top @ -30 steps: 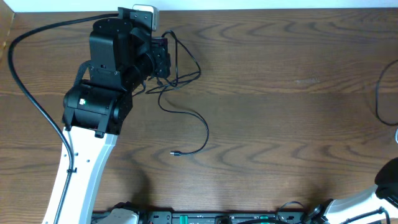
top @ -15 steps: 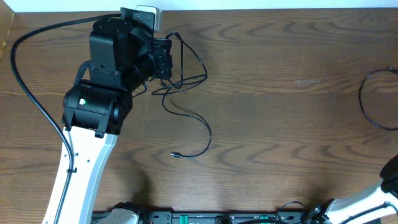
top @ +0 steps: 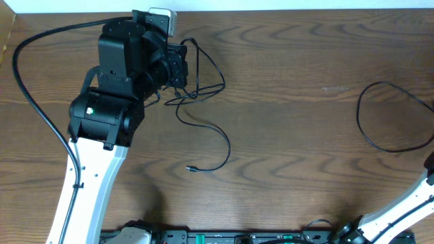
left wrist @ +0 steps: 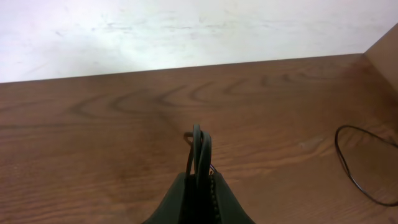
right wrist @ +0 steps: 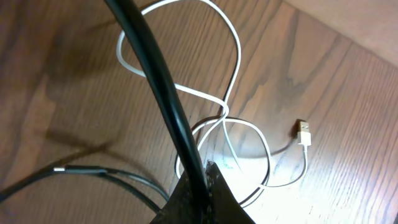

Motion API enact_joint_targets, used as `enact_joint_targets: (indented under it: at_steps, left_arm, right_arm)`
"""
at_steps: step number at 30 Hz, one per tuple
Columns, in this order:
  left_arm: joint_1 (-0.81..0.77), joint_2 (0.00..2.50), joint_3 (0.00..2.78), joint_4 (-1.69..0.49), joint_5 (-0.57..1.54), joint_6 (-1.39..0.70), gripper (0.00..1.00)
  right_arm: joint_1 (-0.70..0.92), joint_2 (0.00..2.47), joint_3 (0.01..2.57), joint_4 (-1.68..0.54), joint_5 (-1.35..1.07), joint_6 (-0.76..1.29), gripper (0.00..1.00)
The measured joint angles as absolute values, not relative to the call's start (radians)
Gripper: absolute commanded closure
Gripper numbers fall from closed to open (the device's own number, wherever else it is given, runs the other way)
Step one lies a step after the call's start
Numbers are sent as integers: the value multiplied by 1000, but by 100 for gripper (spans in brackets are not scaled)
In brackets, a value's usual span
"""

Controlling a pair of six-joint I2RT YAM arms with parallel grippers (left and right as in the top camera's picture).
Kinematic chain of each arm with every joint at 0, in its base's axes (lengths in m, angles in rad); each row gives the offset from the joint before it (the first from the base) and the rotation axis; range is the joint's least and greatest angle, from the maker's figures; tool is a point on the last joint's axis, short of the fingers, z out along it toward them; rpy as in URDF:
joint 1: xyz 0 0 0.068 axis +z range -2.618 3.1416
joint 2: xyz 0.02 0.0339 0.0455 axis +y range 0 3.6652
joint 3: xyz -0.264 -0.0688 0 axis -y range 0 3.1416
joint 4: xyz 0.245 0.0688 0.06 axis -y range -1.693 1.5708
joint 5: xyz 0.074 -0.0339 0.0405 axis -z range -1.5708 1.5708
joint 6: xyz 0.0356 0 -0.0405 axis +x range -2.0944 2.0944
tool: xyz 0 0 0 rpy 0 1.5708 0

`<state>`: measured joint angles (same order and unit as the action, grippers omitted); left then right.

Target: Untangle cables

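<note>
Two grippers are each pinching a cord. The left gripper [left wrist: 200, 179], at the far left of the table [top: 305, 68], is pressing its fingers together on the thin black cable [left wrist: 198, 149]. This cable is bunching in loops just beside the gripper and is trailing toward the near side, ending in a small plug [top: 190, 167]. The right gripper [right wrist: 204, 180] is clamping its fingers on another black cord [right wrist: 163, 93]. Under it the white cable [right wrist: 239, 46] is lying in loose loops on the wood, with its USB plug [right wrist: 303, 132] at the right.
</note>
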<state>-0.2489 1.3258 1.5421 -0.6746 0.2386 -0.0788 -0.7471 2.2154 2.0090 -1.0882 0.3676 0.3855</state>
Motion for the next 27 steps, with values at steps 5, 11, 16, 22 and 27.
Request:
enact_joint_targets:
  at_steps: [5,11,16,22,27]
  left_arm:
    - [-249,1326,1542,-675,239,-78,92]
    - [-249,1326,1542,-677,239,-73,92]
    - [-249,1326,1542,-677,238,-70,92]
    - [-249,1326,1542,-677,230,-62,92]
    - [-249,1326,1542,-677,230,-55,92]
  right_arm:
    - [-747,2215,2012,-1110,361,397,1]
    - [-747,2211,2094,-1167,317,408,1]
    - [-741,2119,2135,-1175,247,414,1]
    - [-718,1902,2152,-1201,129,408,1]
    - [-651,1747,2171,-1200,-70,243,1]
